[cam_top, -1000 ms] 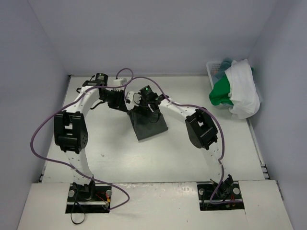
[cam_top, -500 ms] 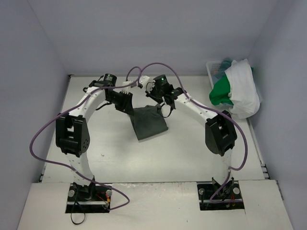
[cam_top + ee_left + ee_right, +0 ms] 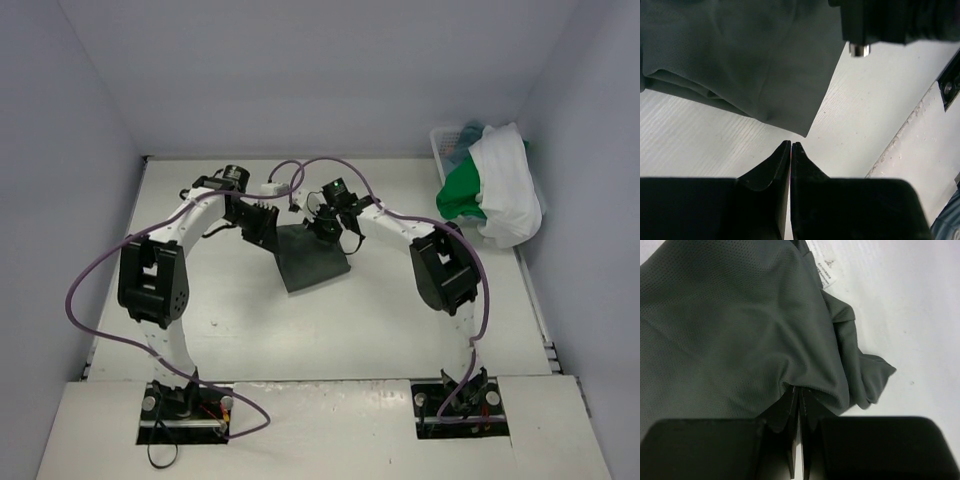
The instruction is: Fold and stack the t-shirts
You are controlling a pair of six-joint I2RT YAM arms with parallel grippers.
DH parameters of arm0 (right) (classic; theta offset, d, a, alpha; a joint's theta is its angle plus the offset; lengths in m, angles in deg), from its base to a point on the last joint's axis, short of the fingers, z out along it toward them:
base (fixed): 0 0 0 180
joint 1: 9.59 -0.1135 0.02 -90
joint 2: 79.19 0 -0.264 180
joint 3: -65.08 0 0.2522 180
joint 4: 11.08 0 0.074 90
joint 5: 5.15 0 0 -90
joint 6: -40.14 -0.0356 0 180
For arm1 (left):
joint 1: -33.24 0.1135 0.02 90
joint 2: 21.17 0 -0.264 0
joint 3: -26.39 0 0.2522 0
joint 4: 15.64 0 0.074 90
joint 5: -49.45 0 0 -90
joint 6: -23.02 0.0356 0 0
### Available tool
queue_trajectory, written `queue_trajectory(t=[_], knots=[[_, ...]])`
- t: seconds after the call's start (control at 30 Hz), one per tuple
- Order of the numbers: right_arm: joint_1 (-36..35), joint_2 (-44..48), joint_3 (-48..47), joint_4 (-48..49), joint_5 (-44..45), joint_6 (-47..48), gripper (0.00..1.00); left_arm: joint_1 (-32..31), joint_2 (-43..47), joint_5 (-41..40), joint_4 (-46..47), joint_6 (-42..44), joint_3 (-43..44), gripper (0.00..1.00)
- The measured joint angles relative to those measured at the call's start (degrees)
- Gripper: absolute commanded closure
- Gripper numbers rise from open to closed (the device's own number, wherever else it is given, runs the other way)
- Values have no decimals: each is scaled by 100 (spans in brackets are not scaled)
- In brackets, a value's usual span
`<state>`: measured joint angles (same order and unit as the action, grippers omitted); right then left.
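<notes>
White table [image 3: 220, 330] bears a dark grey-green t-shirt [image 3: 315, 262] and basket [image 3: 443, 141]

The table [image 3: 250, 325] lies open in front of the dark shirt [image 3: 312, 262]; the left arm [image 3: 190, 213] and right arm [image 3: 395, 222] crowd its far edge; a heaped basket [image 3: 441, 140] fills the far right corner.

I see two matching arms. The left arm [image 3: 172, 222] and the right arm [image 3: 395, 220] both have white links joined by bulky black joint housings [image 3: 150, 282]. A purple cable [image 3: 68, 295] loops loosely along each. Each base sits on a black plate [image 3: 200, 428]. The left tool [image 3: 791, 147] and right tool [image 3: 799, 392] have matte black fingers that taper to points.
</notes>
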<state>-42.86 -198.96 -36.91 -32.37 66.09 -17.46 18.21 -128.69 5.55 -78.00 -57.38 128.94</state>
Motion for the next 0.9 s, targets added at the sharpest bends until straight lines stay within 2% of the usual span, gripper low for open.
queue_trajectory(t=[0.33,0.67,0.87,0.9], knots=[[26,-356,-192,42,-116,-4,100,120,227,17,103,72,-151,100],[61,-763,-503,350,907,-31,100,122,243,101,205,81,-155,100],[131,-817,-525,546,1613,-118,80,96,243,173,247,79,-155,100],[144,-817,-529,553,1698,-142,73,83,243,170,251,79,-155,100]])
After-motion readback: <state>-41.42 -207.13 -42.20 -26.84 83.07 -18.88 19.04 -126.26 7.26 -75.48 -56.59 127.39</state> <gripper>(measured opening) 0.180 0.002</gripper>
